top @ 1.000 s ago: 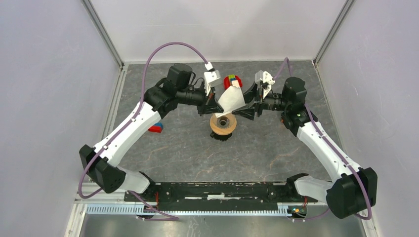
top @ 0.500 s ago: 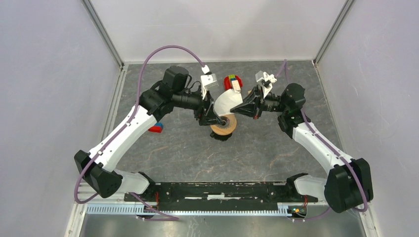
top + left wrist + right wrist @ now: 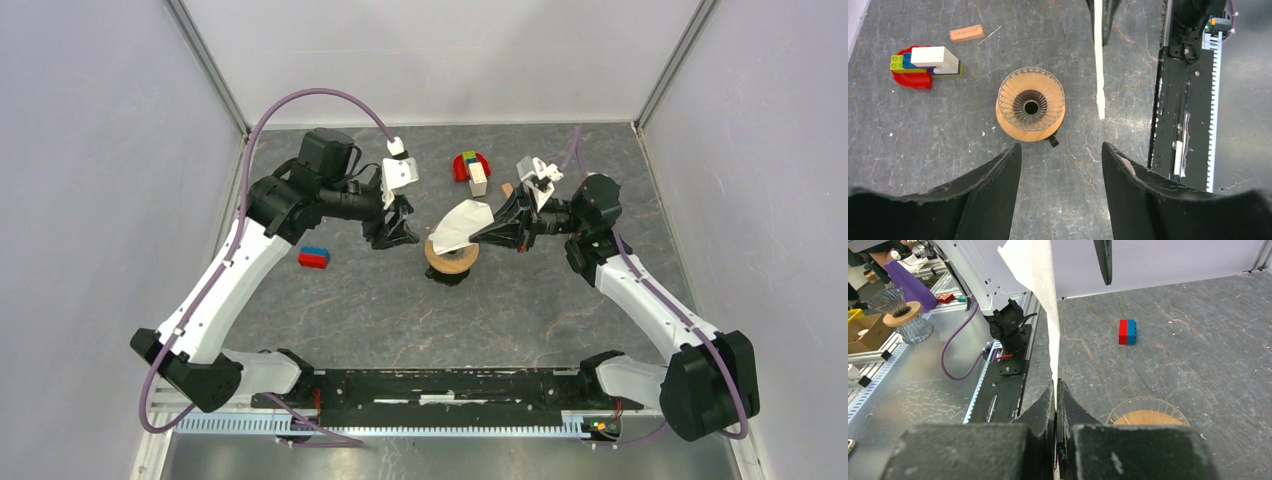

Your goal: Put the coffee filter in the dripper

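The coffee filter (image 3: pixel 458 224) is a flat white paper fan held up in the air, its lower edge just over the dripper (image 3: pixel 451 262). My right gripper (image 3: pixel 477 235) is shut on the filter's right edge. In the right wrist view the filter (image 3: pixel 1035 275) rises straight from the pinched fingertips (image 3: pixel 1056 386), and the dripper's rim (image 3: pixel 1146 414) shows low right. My left gripper (image 3: pixel 399 238) stands open to the left, apart from both. In the left wrist view it (image 3: pixel 1061 148) is open and holds nothing, with the dripper (image 3: pixel 1031 104) ahead and the filter (image 3: pixel 1099 65) edge-on.
A pile of red and coloured toy blocks with a white block (image 3: pixel 471 167) lies behind the dripper, next to a small wooden block (image 3: pixel 966 33). A red-and-blue brick (image 3: pixel 314 258) lies at the left. The black base rail (image 3: pixel 440 385) runs along the near edge.
My left gripper let go of the filter, opened and drew back to the left. My right gripper shut on the filter and brought it over the dripper.
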Controlling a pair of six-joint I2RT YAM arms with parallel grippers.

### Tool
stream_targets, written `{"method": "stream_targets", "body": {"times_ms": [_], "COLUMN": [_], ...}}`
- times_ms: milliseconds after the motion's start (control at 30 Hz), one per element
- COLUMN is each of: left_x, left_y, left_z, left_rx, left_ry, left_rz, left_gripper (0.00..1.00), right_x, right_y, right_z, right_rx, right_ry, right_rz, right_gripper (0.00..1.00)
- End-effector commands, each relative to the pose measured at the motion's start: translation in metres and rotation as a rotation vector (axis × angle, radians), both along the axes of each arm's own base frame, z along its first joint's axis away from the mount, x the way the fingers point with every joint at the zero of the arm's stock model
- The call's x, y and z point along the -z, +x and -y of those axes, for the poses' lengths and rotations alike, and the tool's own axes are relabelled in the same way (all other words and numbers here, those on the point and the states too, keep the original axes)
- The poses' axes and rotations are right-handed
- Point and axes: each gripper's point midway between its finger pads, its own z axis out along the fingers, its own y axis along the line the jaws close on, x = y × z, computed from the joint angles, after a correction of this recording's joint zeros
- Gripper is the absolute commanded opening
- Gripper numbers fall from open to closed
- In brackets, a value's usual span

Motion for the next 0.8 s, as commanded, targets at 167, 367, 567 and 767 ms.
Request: {"method": "stream_targets", "body": {"times_ms": [167, 367, 567, 767], "left_x": [-0.004, 0.005, 0.001, 0.000], "left_y": [0.018, 0.016, 0.012, 0.005], "left_z": [0.013, 0.025, 0.030, 0.026], "left_rx": [-0.035, -0.015, 0.004, 0.017], "left_ry": [-0.070, -0.116, -0.149, -0.140], "left_rz": [0.008, -0.067, -0.096, -0.094], "left_gripper": [0.63, 0.63, 0.63, 0.63], "right_x": [0.000, -0.001, 0.001, 0.001], "right_y": [-0.010, -0.005, -0.002, 0.001], "right_z": [0.002, 0.001, 0.000, 0.000], "right_rx": [-0.025, -0.013, 0.000, 0.012], "right_ry": [0.001, 0.002, 0.001, 0.000], "right_rz": [0.039, 0.027, 0.020, 0.009], "right_gripper": [0.00, 0.00, 0.00, 0.00]}}
